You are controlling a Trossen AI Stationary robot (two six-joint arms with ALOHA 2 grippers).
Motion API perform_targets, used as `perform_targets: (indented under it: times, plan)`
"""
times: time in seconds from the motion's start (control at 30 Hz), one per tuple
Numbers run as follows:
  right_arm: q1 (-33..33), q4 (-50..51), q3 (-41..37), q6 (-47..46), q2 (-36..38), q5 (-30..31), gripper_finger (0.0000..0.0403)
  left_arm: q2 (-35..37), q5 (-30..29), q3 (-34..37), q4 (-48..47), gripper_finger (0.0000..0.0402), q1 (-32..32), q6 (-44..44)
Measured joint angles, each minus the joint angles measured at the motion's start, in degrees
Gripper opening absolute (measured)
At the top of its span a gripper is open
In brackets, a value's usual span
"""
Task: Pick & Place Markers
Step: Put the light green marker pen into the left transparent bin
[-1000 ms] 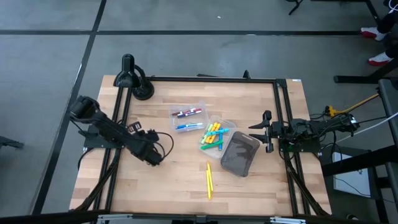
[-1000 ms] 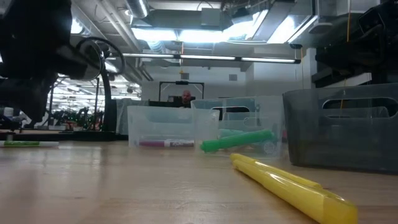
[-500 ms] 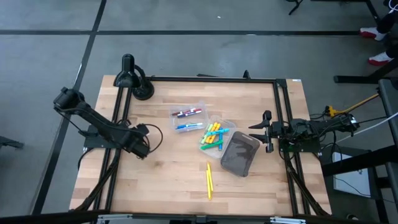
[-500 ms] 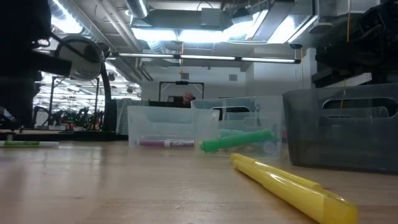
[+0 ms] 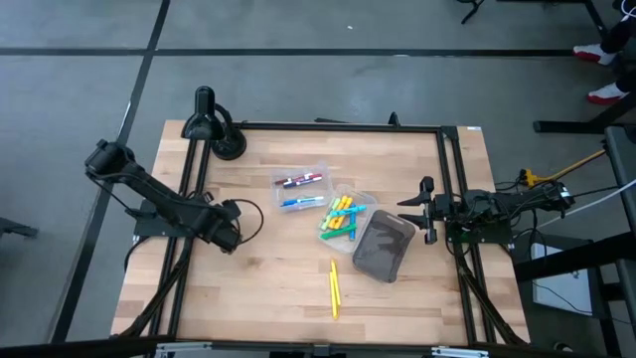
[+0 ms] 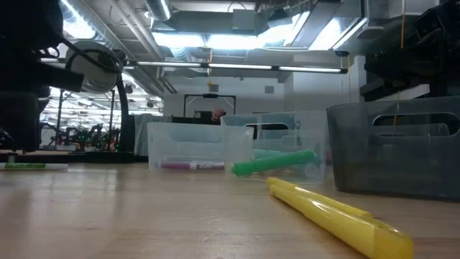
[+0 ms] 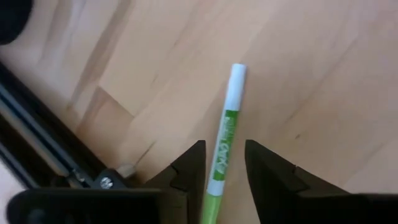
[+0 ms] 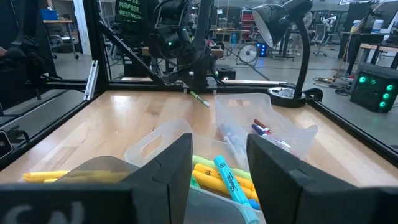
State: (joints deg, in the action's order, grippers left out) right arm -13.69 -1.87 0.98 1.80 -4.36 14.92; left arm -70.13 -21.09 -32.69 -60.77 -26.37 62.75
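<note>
While left gripper (image 7: 221, 180) hung low at table's left edge, green marker (image 7: 224, 149) lay flat on wood (image 7: 311, 74), barrel running between parted fingers (image 7: 189, 168), white cap end pointing away from wrist. Fingers straddled it, gripping nothing yet. Long axis roughly in line with gripper's reach. Right gripper (image 8: 217, 162) waited open, empty, far side by dark bin (image 5: 383, 246). Left arm clearly nearer. Two yellow markers (image 5: 334, 286) lay loose mid-table.
</note>
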Motion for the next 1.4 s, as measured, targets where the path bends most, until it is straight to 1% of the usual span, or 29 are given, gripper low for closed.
perform_targets:
  times: [0.1, 0.23, 0.33, 0.4, 0.67, 0.8, 0.9, 1.07, 1.3, 1.4]
  plan:
    - [0.0, 0.0, 0.0, 0.0, 0.0, 0.0, 0.0152, 0.0, 1.1, 0.0, 0.7, 0.0129, 0.9, -1.5]
    - [0.0, 0.0, 0.0, 0.0, 0.0, 0.0, 0.0152, 0.0, 1.1, 0.0, 0.7, 0.0162, 2.1, -1.9]
    - [0.0, 0.0, 0.0, 0.0, 0.0, 0.0, 0.0152, 0.0, 0.8, 0.0, 0.7, 0.0177, 3.4, -1.9]
    - [0.0, 0.0, 0.0, 0.0, 0.0, 0.0, 0.0152, 0.0, 1.9, 0.0, 0.8, 0.0181, 4.5, -2.0]
    - [0.0, 0.0, 0.0, 0.0, 0.0, 0.0, 0.0152, 0.0, 5.5, 0.0, 1.2, 0.0174, 8.5, -6.5]
    - [0.0, 0.0, 0.0, 0.0, 0.0, 0.0, 0.0152, 0.0, 8.9, 0.0, 2.7, 0.0170, 11.3, -10.3]
    - [0.0, 0.0, 0.0, 0.0, 0.0, 0.0, 0.0152, 0.0, 10.9, 1.6, 5.4, 0.0169, 13.7, -14.0]
    - [0.0, 0.0, 0.0, 0.0, 0.0, 0.0, 0.0152, 0.0, 11.0, 4.9, 6.4, 0.0169, 16.8, -17.8]
    - [0.0, 0.0, 0.0, 0.0, 0.0, 0.0, 0.0152, 0.2, 11.6, 6.6, 8.3, 0.0168, 17.5, -18.0]
    - [0.0, 0.0, 0.0, 0.0, 0.0, 0.0, 0.0152, 0.1, 12.8, 6.7, 8.7, 0.0156, 17.5, -16.9]
